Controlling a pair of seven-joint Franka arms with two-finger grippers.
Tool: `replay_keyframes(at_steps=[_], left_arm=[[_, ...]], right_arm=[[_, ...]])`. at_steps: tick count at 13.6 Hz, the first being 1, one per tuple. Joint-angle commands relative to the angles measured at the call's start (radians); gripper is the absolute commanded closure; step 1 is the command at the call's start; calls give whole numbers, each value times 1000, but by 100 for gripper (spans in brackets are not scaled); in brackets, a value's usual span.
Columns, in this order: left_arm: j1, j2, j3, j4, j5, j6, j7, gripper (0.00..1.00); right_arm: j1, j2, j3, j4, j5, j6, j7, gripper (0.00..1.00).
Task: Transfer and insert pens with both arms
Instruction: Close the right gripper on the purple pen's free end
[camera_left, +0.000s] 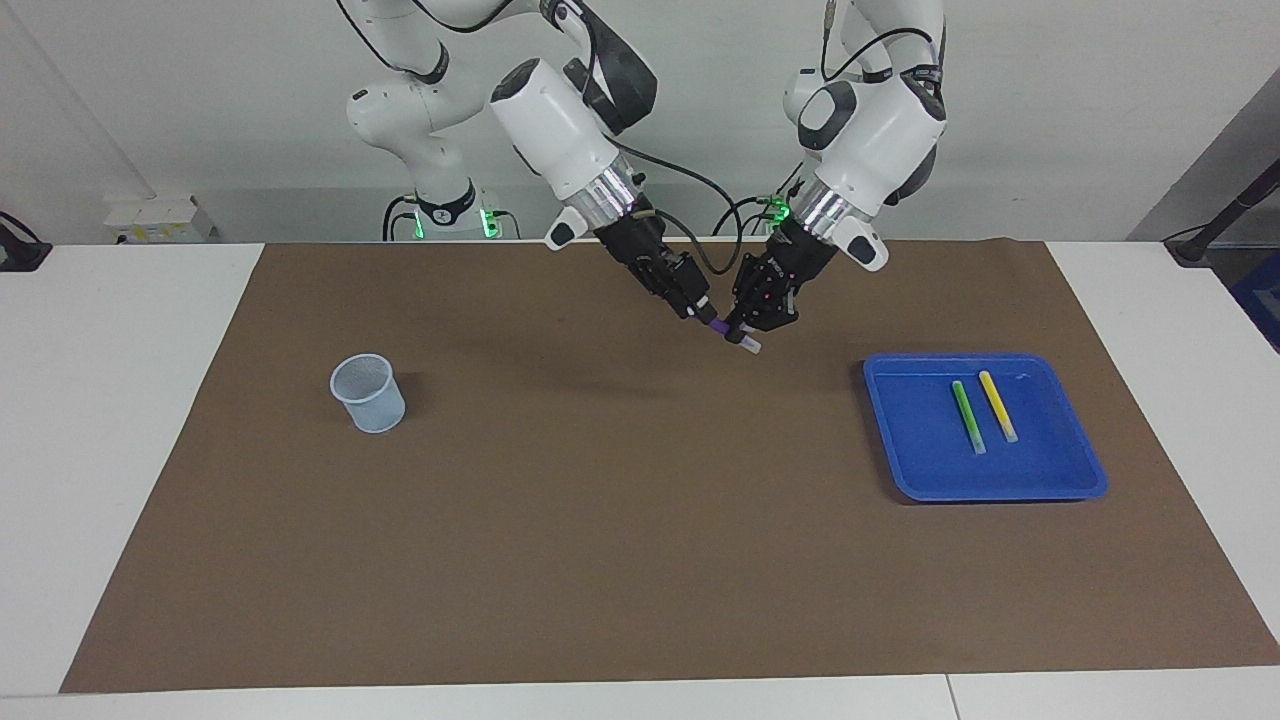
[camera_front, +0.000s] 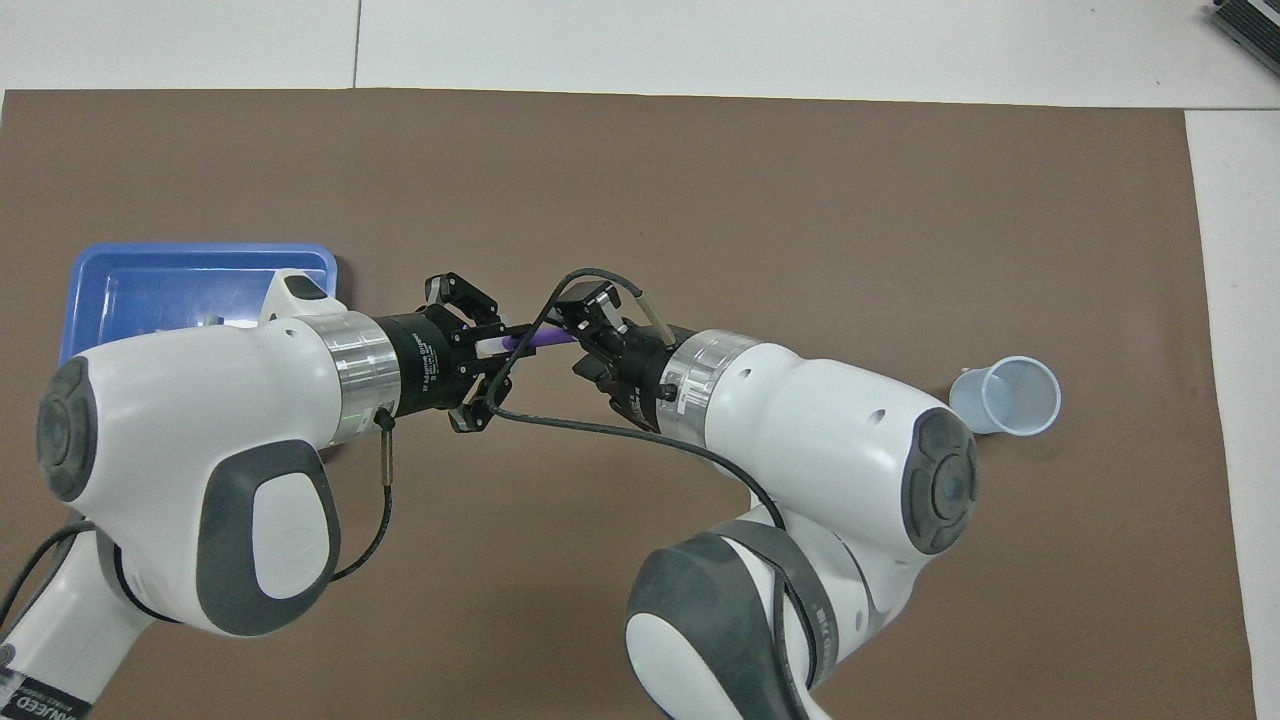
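I saw the purple pen (camera_left: 722, 328) as a short slim marker with a pale whitish cap at one end, tilted and held in the air over the brown mat (camera_left: 620, 560) in the middle of the table (camera_left: 130, 400), in the half nearer the robots. The left gripper (camera_left: 745, 325) was clamped on it near the capped end, and that cap poked out just below its fingers. The right gripper (camera_left: 703, 312) sat at the pen's other end, touching or nearly touching the purple barrel; I could not tell whether its fingers had closed on it. In the overhead view the purple barrel (camera_front: 535, 340) bridged the small gap between the two grippers.

I counted three pens in all. The other two lay in the blue tray (camera_left: 1085, 470) toward the left arm's end of the table: one bright green pen (camera_left: 967, 415) and one yellow pen (camera_left: 997, 405), side by side, nearly parallel and slightly apart, each with a pale end pointing away from the robots.

There was one tray and one pale blue cup (camera_left: 369, 392), which stood upright on the mat toward the right arm's end, well apart from both grippers. Two arms were in view.
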Motion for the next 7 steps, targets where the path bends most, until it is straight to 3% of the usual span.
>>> replay_keyframes(at_steps=[1, 2, 7], left_arm=[[-23, -34, 13, -38, -19, 23, -13, 100], [-23, -34, 13, -38, -19, 23, -13, 100], [-23, -34, 13, -38, -19, 23, -16, 100]], right_arm=[[1, 13, 4, 16, 27, 5, 13, 46], [2, 13, 5, 16, 27, 5, 15, 53], [-2, 15, 5, 16, 30, 21, 33, 72]])
